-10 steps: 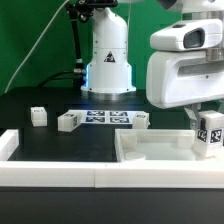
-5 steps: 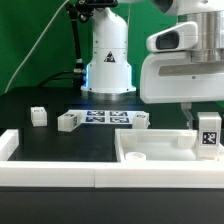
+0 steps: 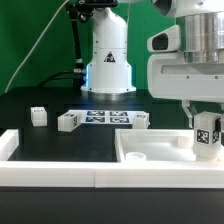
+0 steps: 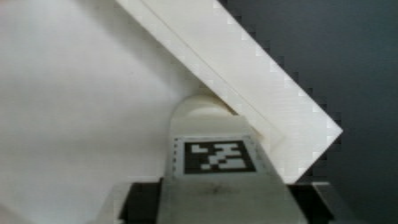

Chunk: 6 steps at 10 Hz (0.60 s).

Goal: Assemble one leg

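My gripper (image 3: 205, 124) is closed on the leg (image 3: 208, 139), a small white squarish plastic post with black-and-white square tags on its faces. My two dark fingers (image 4: 143, 201) press its opposite sides, with only the post's width between them. The leg hangs upright from my grip, its free end pointing down.

Directly below my hand is the large flat white square panel (image 3: 152, 141) with a raised rim. In the wrist view the leg's (image 4: 217, 150) rounded lower end sits just inside a corner of that rim (image 4: 249, 85). I cannot tell whether it touches the panel's floor or hovers just above it.

Well away from my hand, toward the exterior view's left, three more small white tagged posts (image 3: 68, 121) lie loose on the black table (image 3: 30, 135), around the thin white marker board (image 3: 105, 118).

I judge the leg to be light, hard and stiff, so it should neither bend nor crush under my squeeze. Its smooth plastic faces look slippery, though, so it might twist or slide in my grip if its tip meets resistance. The best hold seems to be the one I have: flat faces, near the upper end, leaving the lower end free to seat in the corner.
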Available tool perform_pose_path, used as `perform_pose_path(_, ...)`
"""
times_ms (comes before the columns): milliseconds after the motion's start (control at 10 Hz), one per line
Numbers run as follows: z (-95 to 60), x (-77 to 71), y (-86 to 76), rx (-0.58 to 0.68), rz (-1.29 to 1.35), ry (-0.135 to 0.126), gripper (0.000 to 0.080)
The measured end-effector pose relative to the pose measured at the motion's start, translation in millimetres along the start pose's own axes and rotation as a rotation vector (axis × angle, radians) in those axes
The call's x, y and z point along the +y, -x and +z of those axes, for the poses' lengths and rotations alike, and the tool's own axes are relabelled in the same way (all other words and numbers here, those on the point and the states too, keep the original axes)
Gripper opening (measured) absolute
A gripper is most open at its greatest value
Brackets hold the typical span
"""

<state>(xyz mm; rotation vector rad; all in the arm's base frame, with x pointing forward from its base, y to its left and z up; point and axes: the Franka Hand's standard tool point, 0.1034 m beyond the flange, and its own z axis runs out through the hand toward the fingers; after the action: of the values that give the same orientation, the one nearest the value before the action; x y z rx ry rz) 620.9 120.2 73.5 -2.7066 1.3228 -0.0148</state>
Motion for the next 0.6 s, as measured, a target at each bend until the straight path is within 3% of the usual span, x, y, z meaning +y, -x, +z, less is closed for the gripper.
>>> perform_pose_path(600, 2.1, -3.9, 9.0, -0.050, 0.493, -0.022, 0.0292)
